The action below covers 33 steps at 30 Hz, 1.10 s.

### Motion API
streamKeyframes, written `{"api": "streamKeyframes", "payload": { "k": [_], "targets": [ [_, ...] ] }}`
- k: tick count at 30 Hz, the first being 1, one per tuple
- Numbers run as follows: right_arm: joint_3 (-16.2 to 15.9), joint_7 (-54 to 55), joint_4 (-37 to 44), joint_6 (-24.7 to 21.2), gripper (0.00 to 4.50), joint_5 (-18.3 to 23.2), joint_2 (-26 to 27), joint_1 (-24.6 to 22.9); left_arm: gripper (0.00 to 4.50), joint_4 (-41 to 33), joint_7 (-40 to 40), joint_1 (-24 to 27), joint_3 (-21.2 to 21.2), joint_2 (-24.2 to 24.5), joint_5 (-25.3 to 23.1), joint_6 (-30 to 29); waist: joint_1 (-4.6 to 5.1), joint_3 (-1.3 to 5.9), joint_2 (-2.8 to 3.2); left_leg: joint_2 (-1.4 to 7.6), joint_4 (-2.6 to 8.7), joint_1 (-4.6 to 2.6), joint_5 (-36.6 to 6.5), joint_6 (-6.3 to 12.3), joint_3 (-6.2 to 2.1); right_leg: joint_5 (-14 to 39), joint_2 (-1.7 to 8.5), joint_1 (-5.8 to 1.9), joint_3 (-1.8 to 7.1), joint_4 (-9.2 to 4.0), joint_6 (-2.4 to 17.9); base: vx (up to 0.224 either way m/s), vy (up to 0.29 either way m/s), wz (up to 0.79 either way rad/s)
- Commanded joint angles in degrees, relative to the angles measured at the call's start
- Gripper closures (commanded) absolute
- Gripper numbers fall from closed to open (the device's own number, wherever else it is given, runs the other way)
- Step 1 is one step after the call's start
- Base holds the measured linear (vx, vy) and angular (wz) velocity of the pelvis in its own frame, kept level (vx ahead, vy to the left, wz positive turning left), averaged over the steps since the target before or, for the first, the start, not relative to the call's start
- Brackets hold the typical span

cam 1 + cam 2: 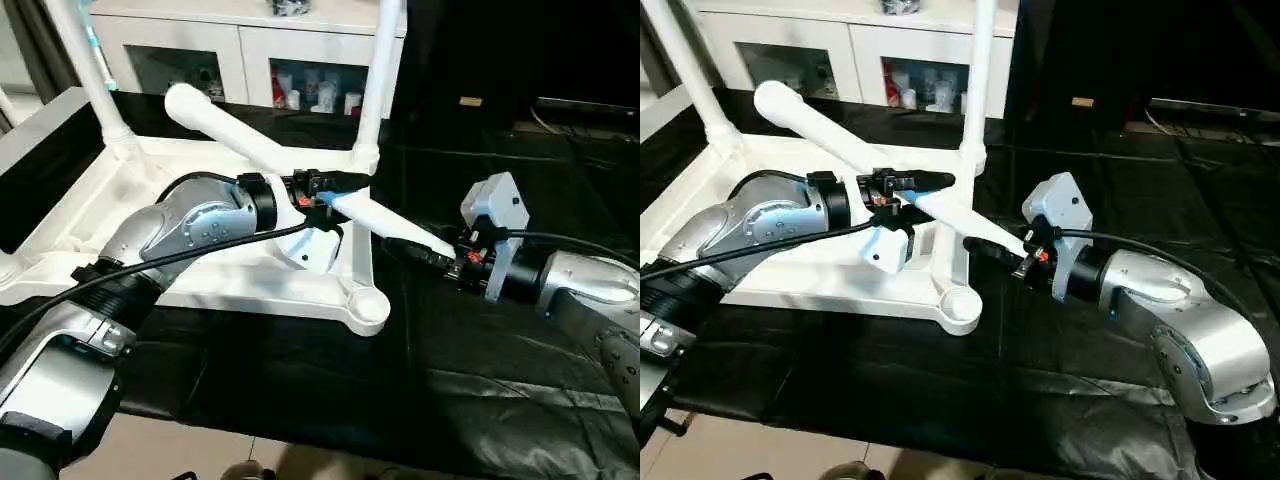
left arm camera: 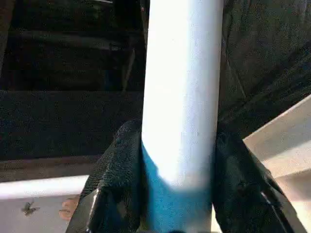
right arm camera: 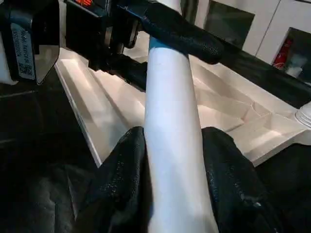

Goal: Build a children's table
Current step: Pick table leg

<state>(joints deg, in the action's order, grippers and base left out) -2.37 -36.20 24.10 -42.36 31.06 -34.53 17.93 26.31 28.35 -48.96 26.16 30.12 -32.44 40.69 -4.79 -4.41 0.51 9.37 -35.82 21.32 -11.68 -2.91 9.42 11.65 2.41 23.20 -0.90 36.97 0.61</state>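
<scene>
**Reporter:** While both pincers clamp one loose leg (image 1: 940, 210) above the upturned tabletop (image 1: 790, 275) on the black-draped counter (image 1: 940, 400), where could the build slip?

**Technician:** The left pincer (image 1: 322, 190) grips the leg's middle and the right pincer (image 1: 1015, 255) its narrow end, so any pull out of step could bend or wrench the leg loose (smooth plastic, little bite). Its fat end (image 1: 775, 100) points away from the empty near socket (image 1: 960, 303), and swinging it round could knock the two legs already standing (image 1: 375, 80).
</scene>
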Motion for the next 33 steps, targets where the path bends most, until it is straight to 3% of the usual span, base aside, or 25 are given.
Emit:
{"api": "streamKeyframes", "payload": {
  "k": [1,4,6,10,15,20,24,28,30,31,32,33],
  "targets": [
    [0.76,0.29,0.3,0.71,3.2,-0.61,-0.29,0.28,2.86,0.54,-0.8,-1.42,-0.45,-0.36,0.39,0.37,-0.15,4.78,-0.5,2.95,3.76,-0.34,-3.93,-0.93,-1.11,3.42,4.99,-3.49,2.64,-3.99,11.07,0.0,0.0,0.0],
    [1.65,0.91,-0.65,0.46,3.2,-0.66,0.07,0.62,2.87,1.09,-1.18,-1.75,-0.7,-0.42,0.17,0.25,-0.29,4.81,-0.55,2.91,3.74,-0.35,-3.89,-0.98,-1.1,2.7,4.95,-3.51,2.63,-3.95,11.13,0.0,0.0,0.0],
    [2.07,0.93,-0.88,0.2,2.64,-0.1,0.34,0.75,2.88,1.31,-1.25,-1.91,-0.81,-0.46,0.15,0.22,-0.35,4.83,-0.59,2.89,3.74,-0.33,-3.89,-1.01,-1.11,2.74,4.99,-3.58,2.64,-3.94,11.13,0.0,0.0,0.0],
    [4.08,1.18,-1.38,0.43,2.24,1.78,1.59,1.34,2.9,2.09,-1.51,-2.51,-1.15,-0.43,0.15,0.19,-0.37,4.88,-0.53,2.82,3.67,-0.29,-3.89,-1.08,-1.1,2.65,4.99,-3.61,2.63,-3.93,11.4,0.0,0.0,0.0],
    [10.52,3.08,-2.99,0.72,1.89,5.93,3.91,3.34,2.9,4.93,-2.84,-4.15,-2.05,0.3,-0.61,0.15,-0.37,4.87,-0.27,2.71,3.63,-0.38,-4.02,-1.35,-1.08,2.78,4.85,-3.57,2.59,-3.95,11.44,0.0,0.0,0.0],
    [16.71,5.4,-3.79,4.4,1.5,10.33,7.66,6.02,2.9,7.19,-4.66,-5.88,-3.01,1.22,-1.15,-0.63,-0.26,5.06,-0.15,2.65,3.61,-0.31,-3.36,-1.47,-1.07,1.06,4.83,-3.54,2.5,-3.7,11.53,0.0,0.0,0.0],
    [19.62,5.57,-4.22,5.46,1.13,13.37,8.98,7.18,2.9,9.14,-5.54,-6.91,-3.75,1.62,-0.93,-1.29,-0.42,5.07,0.03,2.68,3.67,-0.45,-3.23,-1.74,-1.07,0.7,4.72,-3.61,2.48,-3.66,11.83,0.0,0.0,0.0],
    [23.75,8.6,-4.5,8.72,0.83,14.87,11.6,9.22,2.9,14.34,-5.07,-8.65,-8.62,1.13,5.9,-6.26,-0.46,5.09,0.0,2.35,3.61,-0.52,-3.5,-2.0,-0.88,0.9,4.65,-3.46,2.42,-3.7,12.18,0.0,0.0,0.0],
    [23.47,9.51,-4.82,8.61,0.66,13.71,11.51,9.31,2.9,14.44,-4.17,-8.89,-10.19,0.62,8.48,-7.76,-0.48,5.11,0.04,2.39,3.67,-0.5,-3.05,-2.26,-0.94,0.58,4.69,-3.54,2.4,-3.6,12.35,0.0,0.0,0.0],
    [21.77,8.76,-5.14,8.07,0.59,11.87,10.53,8.4,2.9,12.92,-0.29,-9.11,-13.78,-1.32,16.03,-11.97,-0.55,5.07,-0.03,2.34,3.68,-0.54,-3.18,-2.25,-0.83,0.48,4.73,-3.55,2.42,-3.61,12.8,0.0,0.0,0.0],
    [21.77,8.76,-5.14,8.07,0.52,11.87,10.53,8.4,2.9,12.92,-0.29,-9.11,-13.78,-1.32,16.03,-11.97,-0.62,5.05,-0.06,2.26,3.65,-0.51,-3.13,-2.29,-0.72,0.39,4.7,-3.53,2.39,-3.55,13.29,0.0,0.0,0.0],
    [20.25,7.48,-4.97,8.01,0.52,11.05,9.74,7.46,2.9,11.54,2.11,-9.54,-15.63,-2.31,20.21,-14.71,-0.6,5.04,-0.25,2.3,3.66,-0.39,-3.61,-1.85,-0.75,0.73,4.69,-3.6,2.4,-3.74,13.57,0.0,0.0,0.0]
  ]
}}
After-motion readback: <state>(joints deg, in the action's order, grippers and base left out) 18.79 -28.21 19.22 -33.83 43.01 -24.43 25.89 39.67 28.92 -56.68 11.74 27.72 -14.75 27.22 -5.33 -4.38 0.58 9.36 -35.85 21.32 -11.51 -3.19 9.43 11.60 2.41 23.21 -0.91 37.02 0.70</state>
